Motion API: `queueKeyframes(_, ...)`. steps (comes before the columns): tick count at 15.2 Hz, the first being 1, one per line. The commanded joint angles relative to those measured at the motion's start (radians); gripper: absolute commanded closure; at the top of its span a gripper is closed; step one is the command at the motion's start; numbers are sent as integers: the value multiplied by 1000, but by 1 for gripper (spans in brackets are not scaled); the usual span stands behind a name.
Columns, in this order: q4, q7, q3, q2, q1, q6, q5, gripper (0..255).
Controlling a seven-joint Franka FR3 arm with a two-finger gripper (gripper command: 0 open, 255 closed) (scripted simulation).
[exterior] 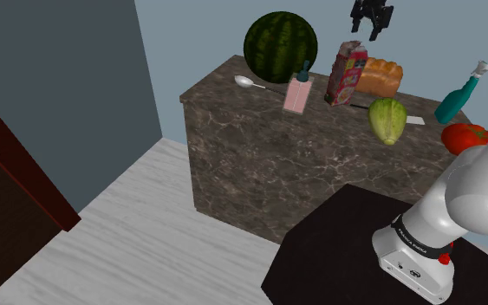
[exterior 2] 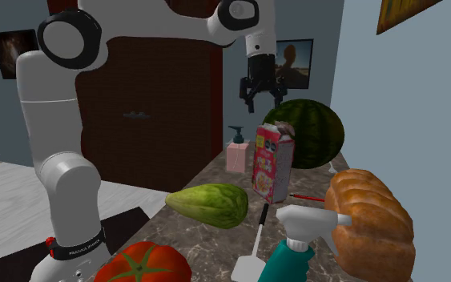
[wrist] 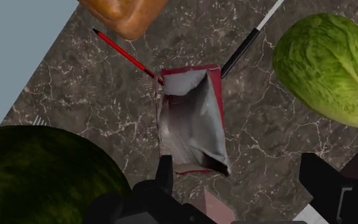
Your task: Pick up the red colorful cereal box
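The red cereal box stands upright on the dark marble counter, with colourful print on its pink front. Its top is torn open, and the wrist view looks straight down into the grey inner bag. My black gripper hangs open in the air well above the box, touching nothing. In the wrist view the fingers stand wide apart, with the box's open top ahead of them.
A watermelon, spoon and pink soap dispenser are to the shoulder view's left of the box. A bread loaf, green cabbage, teal spray bottle, tomato, red pencil and spatula crowd the other sides.
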Motion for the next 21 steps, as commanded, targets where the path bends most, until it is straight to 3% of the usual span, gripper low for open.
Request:
queueKeyframes(1,124,-131,-18,109,-19,-18,50,0)
queueKeyframes(11,-11,-109,-8,79,-14,90,31,0)
queueKeyframes(12,-12,-109,-8,79,-14,90,31,255)
queueKeyframes(21,-11,-109,-8,79,-14,90,31,255)
